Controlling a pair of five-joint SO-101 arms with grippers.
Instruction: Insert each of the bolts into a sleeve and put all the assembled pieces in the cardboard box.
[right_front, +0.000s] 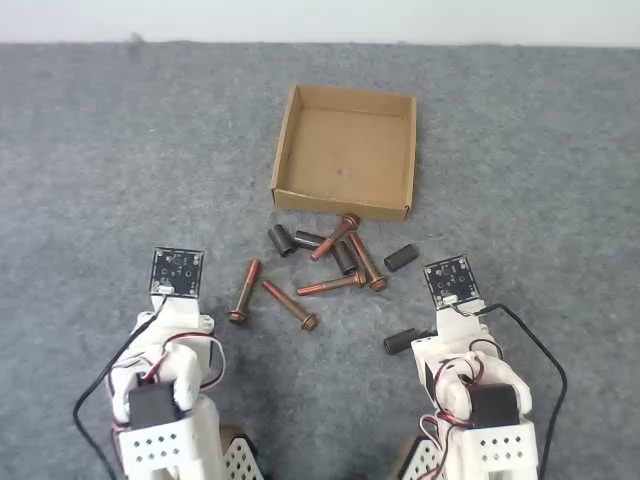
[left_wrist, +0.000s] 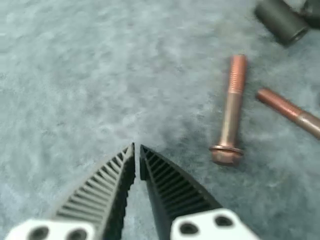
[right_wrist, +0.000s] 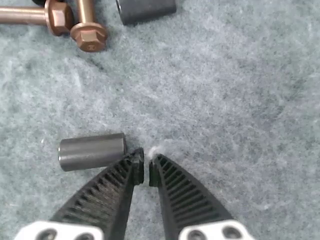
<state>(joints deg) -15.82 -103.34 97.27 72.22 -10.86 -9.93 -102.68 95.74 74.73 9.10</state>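
1. Carpet (right_front: 100, 150), grey and felted, covers the table up to a pale wall (right_front: 320, 18) at the far edge. Broad stretches of it run to either side of the cardboard box and outside both arms.
2. Cardboard box (right_front: 340, 204) sits at far centre with its top open. Its near wall is just beyond the cluster of parts, and one bolt head lies almost against it.
3. Left arm (right_front: 165, 380) and right arm (right_front: 470, 400) stand at the near edge, well apart, with the parts ahead and between them.
4. Left gripper (left_wrist: 137, 150) has its jaws drawn nearly together, only a sliver between the tips, and holds nothing. Right gripper (right_wrist: 146, 160) is the same.
5. Five copper bolts (right_front: 332, 285) lie loose on the carpet outside the box. The left wrist view shows the nearest bolt (left_wrist: 230, 112) beside the left gripper but apart from it.
6. Five dark sleeves (right_front: 282, 240) lie there too, four of them among the bolts. The lone sleeve (right_front: 404, 341) lies next to the right arm, and the right wrist view shows its end just beside one fingertip.
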